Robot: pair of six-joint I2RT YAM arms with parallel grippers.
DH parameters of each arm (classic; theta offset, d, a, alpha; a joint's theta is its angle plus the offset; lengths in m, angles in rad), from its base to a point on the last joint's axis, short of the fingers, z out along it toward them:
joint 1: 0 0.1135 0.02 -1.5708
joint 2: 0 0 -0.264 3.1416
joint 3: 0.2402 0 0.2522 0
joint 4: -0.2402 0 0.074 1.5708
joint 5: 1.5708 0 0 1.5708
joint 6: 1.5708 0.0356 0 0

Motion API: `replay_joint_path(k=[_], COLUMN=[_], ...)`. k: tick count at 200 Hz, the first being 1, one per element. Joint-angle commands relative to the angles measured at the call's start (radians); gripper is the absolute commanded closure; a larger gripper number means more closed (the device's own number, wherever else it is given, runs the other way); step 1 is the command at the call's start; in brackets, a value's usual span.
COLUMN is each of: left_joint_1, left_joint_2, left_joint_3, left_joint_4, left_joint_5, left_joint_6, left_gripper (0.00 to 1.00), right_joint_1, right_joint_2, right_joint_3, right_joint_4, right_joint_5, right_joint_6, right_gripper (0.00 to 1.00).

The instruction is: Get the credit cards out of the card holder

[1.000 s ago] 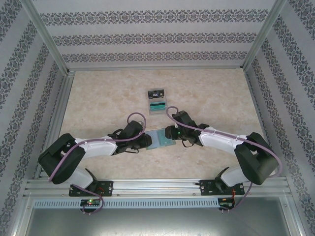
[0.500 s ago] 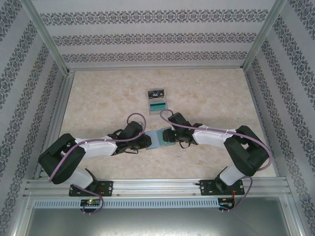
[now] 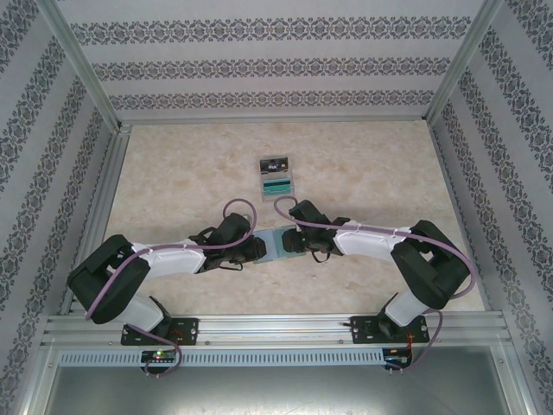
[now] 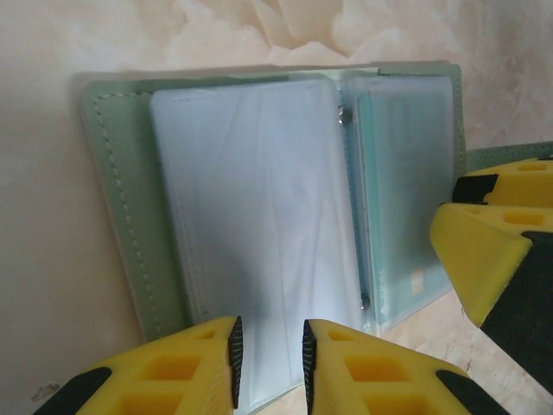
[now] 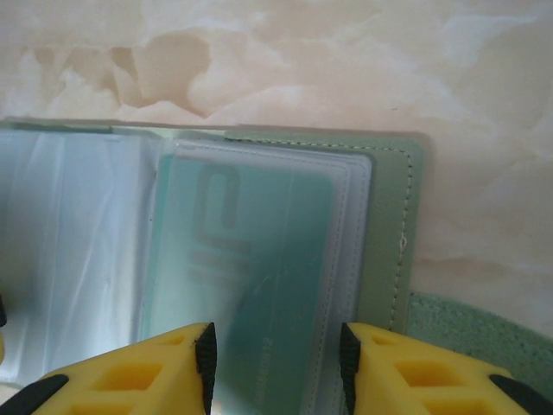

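Left wrist: left tool (image 4: 270, 350) at near edge of card holder (image 4: 121, 216), jaws narrowly apart over clear sleeve; clamped or not, cannot tell. Right wrist: right tool (image 5: 276, 354) apart, straddling holder's right-hand pocket. Holder open flat on desk (image 3: 173, 173), sage cover, cloudy sleeves. Teal credit card (image 5: 251, 259) inside that pocket. Step: extraction. Next move needs pinch on card edge, then slide out. Beyond holder: clear tray with black card (image 3: 275, 162), teal card (image 3: 278, 185).

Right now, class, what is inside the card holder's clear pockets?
A teal-green card sits in a pocket of the card holder by the right gripper. The other sleeves look empty; anything behind that card is covered.
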Motion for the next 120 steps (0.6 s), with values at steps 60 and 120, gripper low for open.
replay_joint_path(k=[60, 120], left_joint_1=[0.009, 0.01], left_joint_2=[0.023, 0.028], left_joint_3=[-0.009, -0.016], left_joint_4=[0.018, 0.03], left_joint_5=[0.021, 0.025], left_joint_6=[-0.008, -0.012], left_gripper=[0.72, 0.72], right_joint_1=[0.013, -0.002], right_joint_2=[-0.013, -0.04], right_joint_3=[0.026, 0.017], right_joint_4=[0.02, 0.052], right_joint_5=[-0.102, -0.168], right_joint_6=[0.047, 0.094], right_gripper=[0.55, 0.54])
